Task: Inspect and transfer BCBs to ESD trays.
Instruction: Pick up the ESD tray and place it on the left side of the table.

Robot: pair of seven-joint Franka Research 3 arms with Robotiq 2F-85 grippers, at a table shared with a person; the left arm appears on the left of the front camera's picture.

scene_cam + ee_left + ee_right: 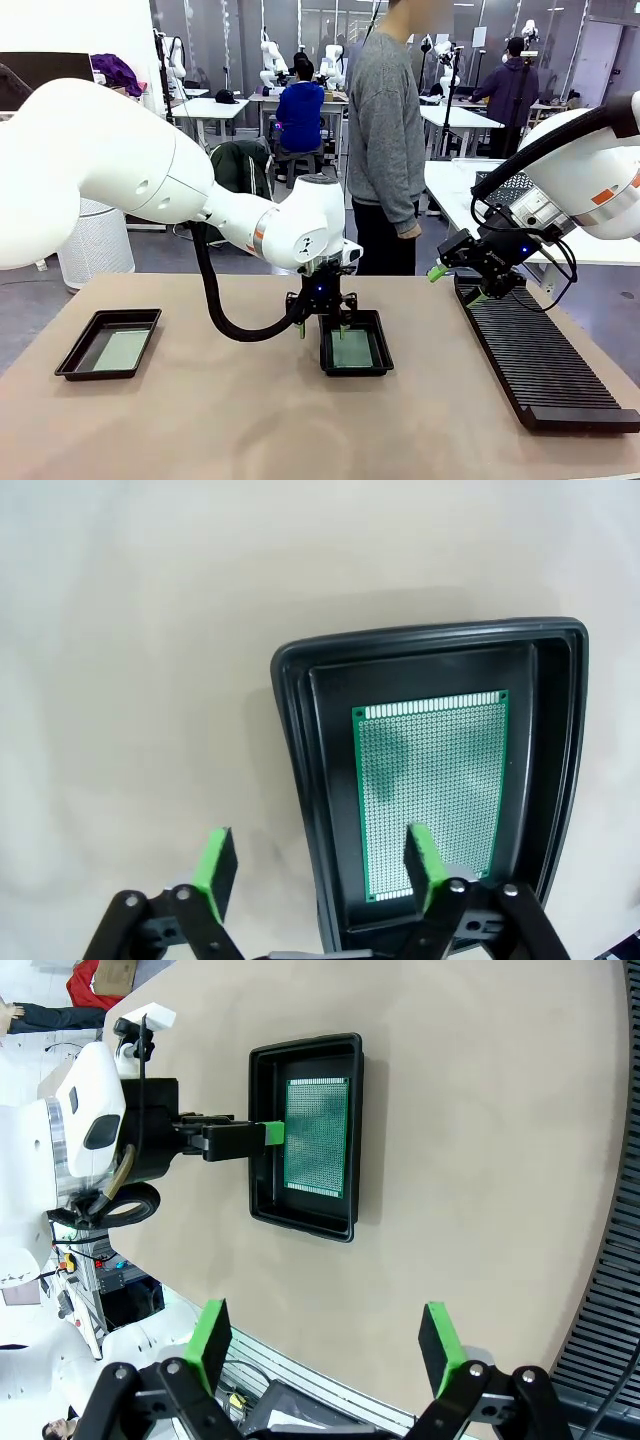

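Observation:
Two black ESD trays lie on the tan table, each with a green BCB flat inside. One tray with its board is at the left. The other tray holds a board near the middle. My left gripper hovers low over that tray's far left corner, open and holding nothing. In the left wrist view its gripper straddles the tray wall, one finger over the board. My right gripper hangs open and empty at the right, and its gripper looks down at the middle tray and board.
A long black ribbed rack runs along the table's right side beneath my right gripper. A person stands at the far edge, hands at their sides. Bare tabletop lies between the two trays and along the front.

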